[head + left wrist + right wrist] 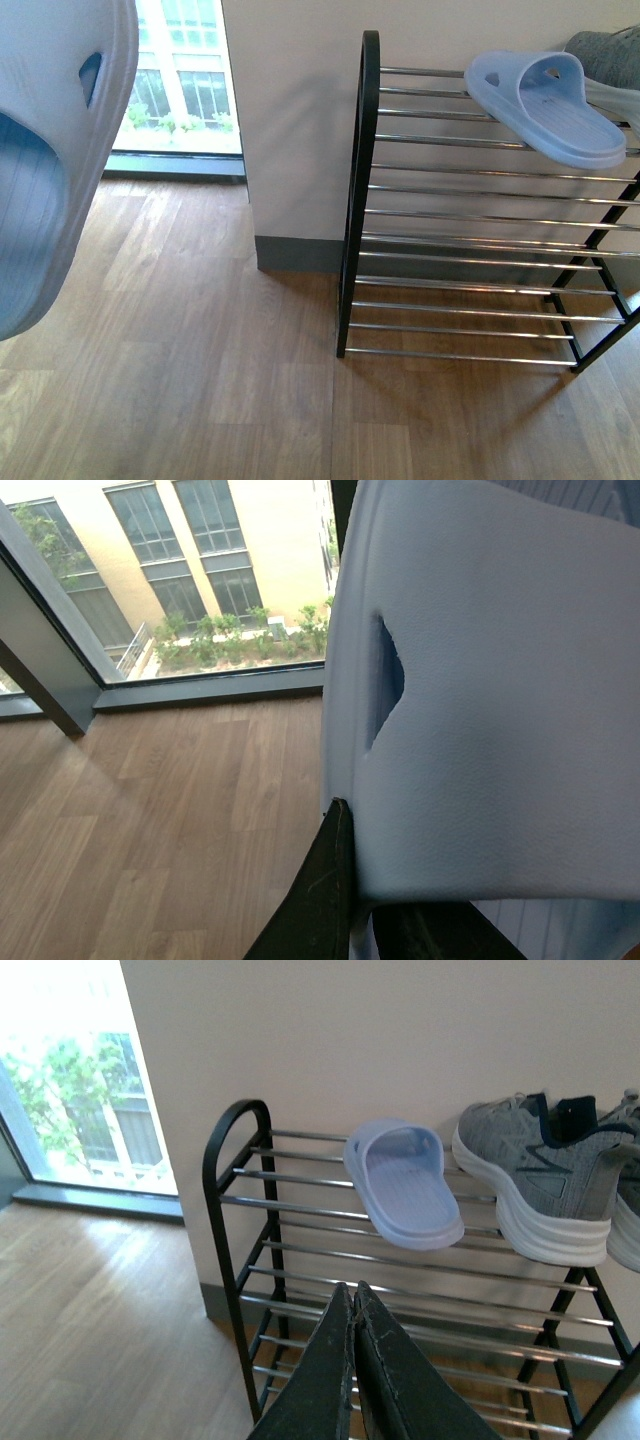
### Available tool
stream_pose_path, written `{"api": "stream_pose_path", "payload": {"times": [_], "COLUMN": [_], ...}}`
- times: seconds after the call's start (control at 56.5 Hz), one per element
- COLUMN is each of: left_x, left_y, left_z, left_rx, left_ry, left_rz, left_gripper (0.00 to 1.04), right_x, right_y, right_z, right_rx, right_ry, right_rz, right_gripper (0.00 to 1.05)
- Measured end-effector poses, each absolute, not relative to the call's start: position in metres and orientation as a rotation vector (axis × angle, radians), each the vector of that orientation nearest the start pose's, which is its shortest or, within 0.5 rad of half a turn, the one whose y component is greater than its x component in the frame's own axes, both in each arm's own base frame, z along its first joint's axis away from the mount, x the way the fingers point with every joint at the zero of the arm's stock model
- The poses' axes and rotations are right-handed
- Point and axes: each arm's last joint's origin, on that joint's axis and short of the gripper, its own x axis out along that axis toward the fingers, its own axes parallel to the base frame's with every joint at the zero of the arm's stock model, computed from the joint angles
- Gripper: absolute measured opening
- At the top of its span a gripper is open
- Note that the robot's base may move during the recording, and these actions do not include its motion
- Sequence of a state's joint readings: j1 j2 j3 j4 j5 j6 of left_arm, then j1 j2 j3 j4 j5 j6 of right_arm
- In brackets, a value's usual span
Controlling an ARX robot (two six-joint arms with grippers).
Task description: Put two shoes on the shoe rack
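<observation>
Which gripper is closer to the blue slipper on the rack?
Right. The right gripper faces the slipper on the rack; the left gripper holds another slipper far aside.

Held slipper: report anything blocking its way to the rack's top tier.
Nothing visible does. Only bare floor lies between the held slipper and the shoe rack; the bars left of the placed slipper are free.

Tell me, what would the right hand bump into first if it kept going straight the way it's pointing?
Probably the shoe rack: the shut right hand points at its bars just below the blue slipper, though depth is hard to judge.
</observation>
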State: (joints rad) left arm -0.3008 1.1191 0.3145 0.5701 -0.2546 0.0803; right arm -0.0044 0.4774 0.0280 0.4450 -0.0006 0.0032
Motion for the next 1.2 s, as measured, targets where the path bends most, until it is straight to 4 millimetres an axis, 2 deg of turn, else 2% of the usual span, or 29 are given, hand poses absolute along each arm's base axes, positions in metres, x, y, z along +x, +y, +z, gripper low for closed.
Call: {"api": "stream_pose_path", "payload": {"times": [0.867,0.974,1.204], "left_x": [0.204,0.204,0.204], "left_y": [-0.056,-0.056,-0.056], "left_z": [0.184,0.184,0.184], "left_rx": [0.144,0.144,0.144], "left_ry": [0.224,0.224,0.224], "left_rz": [-0.055,-0.055,-0.055], "left_gripper": [0.02,0.02,0.02], "right_x": [0.108,0.098,0.097], "right_y": [0.000,0.000,0.000], "right_z": [0.173,0.170,0.170], "right_rx": [0.003,0.003,0.003], "right_ry": [-0.020,-0.011,-0.016], "right_rz": [-0.002,-0.002,-0.002], "right_gripper": [0.01,0.01,0.01]}}
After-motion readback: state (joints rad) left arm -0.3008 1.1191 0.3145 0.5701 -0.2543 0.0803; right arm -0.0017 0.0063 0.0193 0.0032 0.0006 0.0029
